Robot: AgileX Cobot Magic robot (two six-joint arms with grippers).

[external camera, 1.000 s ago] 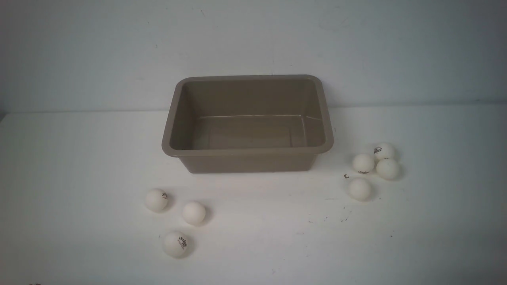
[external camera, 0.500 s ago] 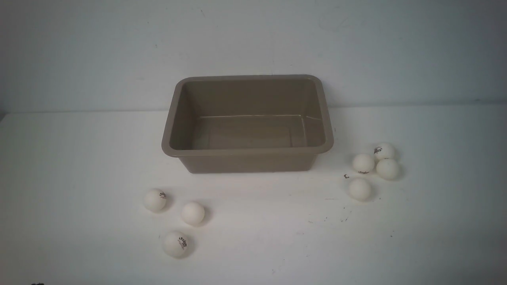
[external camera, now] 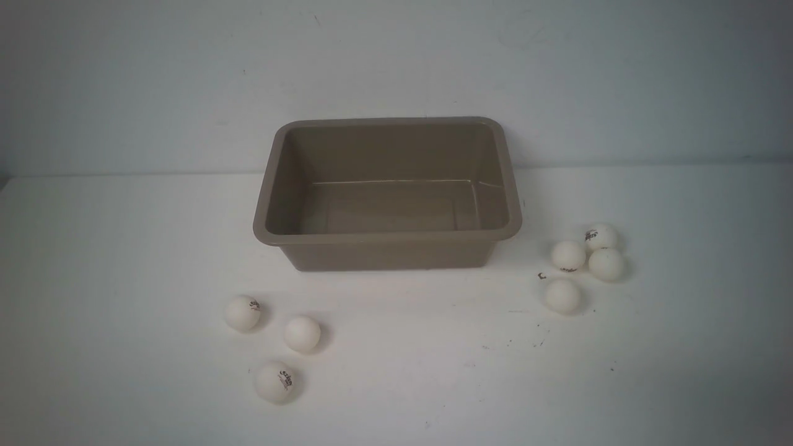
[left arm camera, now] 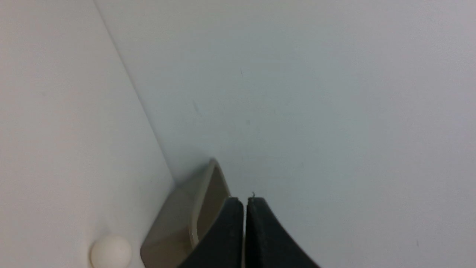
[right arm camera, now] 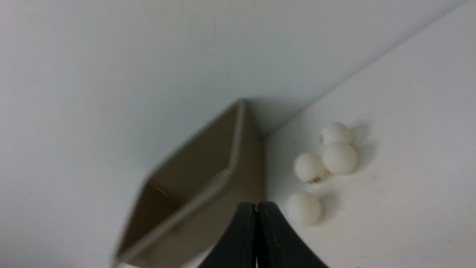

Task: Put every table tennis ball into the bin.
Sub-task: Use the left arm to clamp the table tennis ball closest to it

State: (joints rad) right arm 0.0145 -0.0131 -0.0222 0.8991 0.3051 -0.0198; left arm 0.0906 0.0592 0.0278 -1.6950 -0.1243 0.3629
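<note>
The bin [external camera: 387, 237] stands on the white table [external camera: 111, 248], at the far middle, close to the wall [external camera: 396, 56]. All 7 table tennis balls [external camera: 302, 334] lie on the table outside it. 3 are near and to the left of the bin, apart from each other. 4 are at its right: 3 of these sit close together and 1 is a little nearer. The left gripper [left arm camera: 244, 204] has its jaws pressed together and holds nothing. The right gripper [right arm camera: 256, 207] is closed in the same way, also with nothing in it.

Leftmost table tennis ball [external camera: 242, 313] rolled slightly left
</note>
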